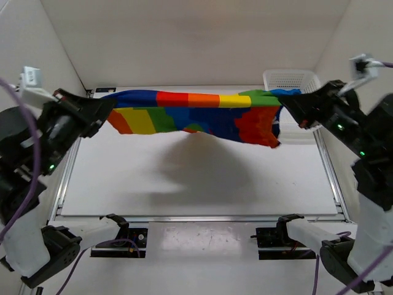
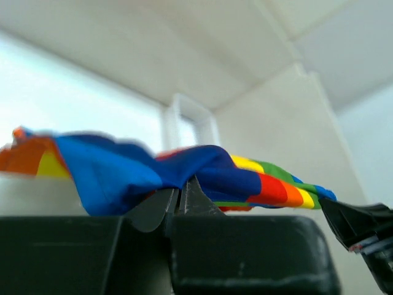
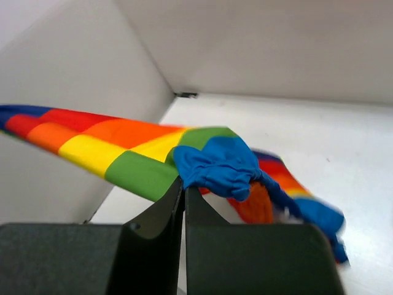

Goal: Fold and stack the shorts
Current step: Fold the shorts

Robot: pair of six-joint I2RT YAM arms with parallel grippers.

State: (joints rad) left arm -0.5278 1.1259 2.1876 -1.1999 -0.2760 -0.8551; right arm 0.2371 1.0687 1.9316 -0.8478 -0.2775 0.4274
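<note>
The rainbow-striped shorts (image 1: 196, 112) hang stretched in the air between both arms, above the white table, with their shadow below. My left gripper (image 1: 105, 108) is shut on the dark blue end of the shorts (image 2: 153, 169); its fingertips (image 2: 195, 192) pinch the cloth. My right gripper (image 1: 284, 106) is shut on the bunched blue edge of the shorts (image 3: 215, 163) at the other end, where the cloth spreads leftward in green, yellow, orange and red stripes. The lower edge sags in the middle and a red part hangs lower at the right.
A white mesh basket (image 1: 291, 80) stands at the back right corner of the table (image 1: 196, 184), just behind my right gripper. White walls enclose the left, back and right sides. Metal rails run along the table's edges.
</note>
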